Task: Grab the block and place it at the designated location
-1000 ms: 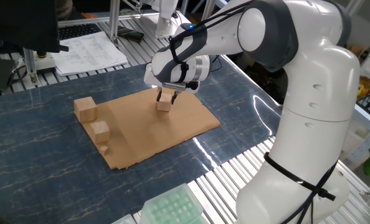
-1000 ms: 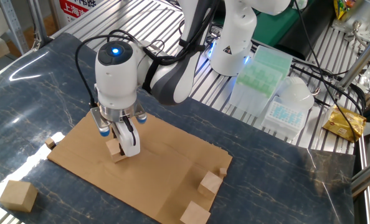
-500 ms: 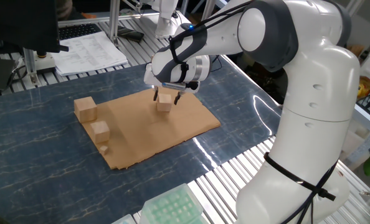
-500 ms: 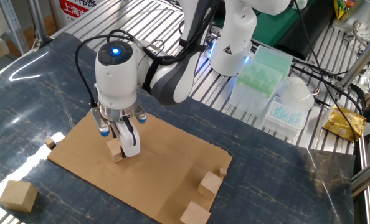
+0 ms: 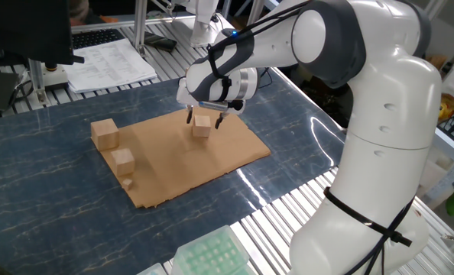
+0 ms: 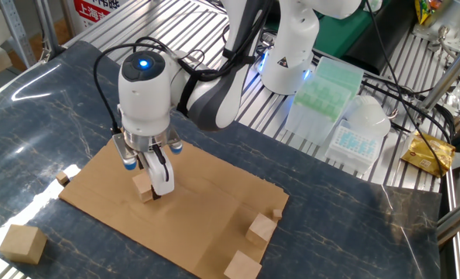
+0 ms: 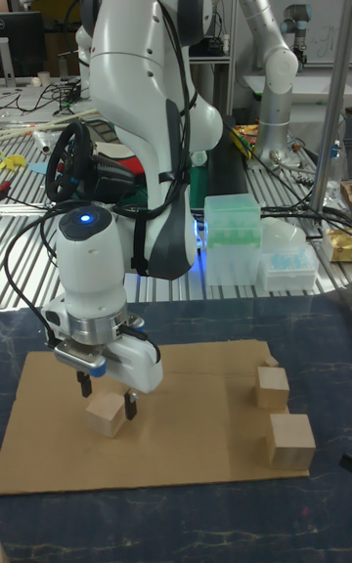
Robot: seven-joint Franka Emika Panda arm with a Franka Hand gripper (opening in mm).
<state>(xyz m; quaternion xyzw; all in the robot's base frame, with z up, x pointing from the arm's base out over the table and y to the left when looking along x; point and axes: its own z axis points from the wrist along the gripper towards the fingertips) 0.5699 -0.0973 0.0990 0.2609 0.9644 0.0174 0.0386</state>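
The block (image 5: 202,127) (image 6: 143,187) (image 7: 104,418), a small light wooden cube, rests flat on the brown cardboard sheet (image 5: 173,164) (image 6: 207,209) (image 7: 186,436). My gripper (image 5: 203,121) (image 6: 146,180) (image 7: 108,397) points straight down over it and is open. One finger stands on each side of the cube, with small gaps showing in the tall fixed view. The black dot of the designated location is hidden, and I cannot tell whether it lies under the cube.
A larger cube (image 5: 105,133), a mid-sized cube (image 5: 122,160) and a tiny one (image 5: 127,183) sit along the sheet's far end. Another cube (image 6: 22,242) lies off the sheet. Plastic tip boxes (image 6: 327,89) stand beside the robot base.
The fingers have spread apart and let go of the block, which stays where it was on the cardboard. The arm itself has barely moved.
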